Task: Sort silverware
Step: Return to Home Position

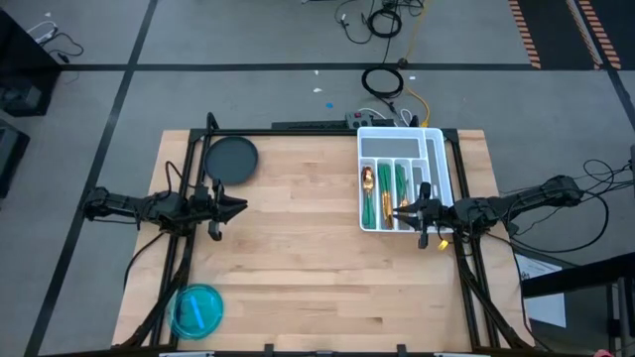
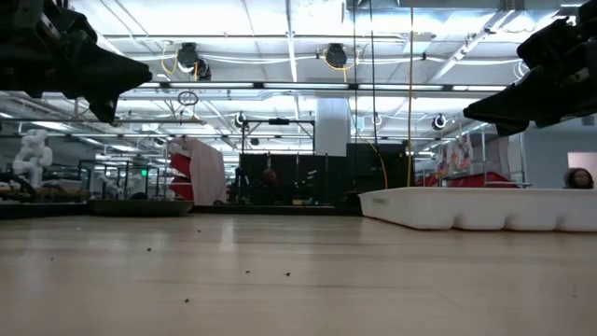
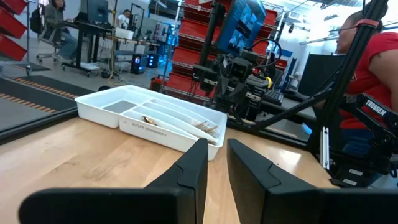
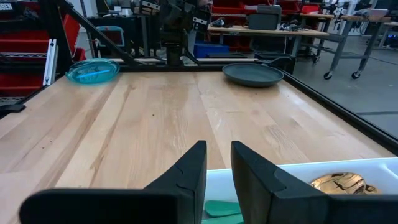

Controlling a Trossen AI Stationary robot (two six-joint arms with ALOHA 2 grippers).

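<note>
The silverware, gold heads on green handles, lies in the long compartments of the white divided tray at the table's far right; the left wrist view also has the pieces in sight. My right gripper hovers level over the tray's near end, a narrow gap between its fingers, nothing in it; gold spoon heads and a green handle lie below it. My left gripper hangs above the table's left side, equally narrowly open and empty.
A dark round plate sits at the far left, a blue plate at the near left corner. Bare wood spans the middle between the two arms. A person in red is beyond the table's right side.
</note>
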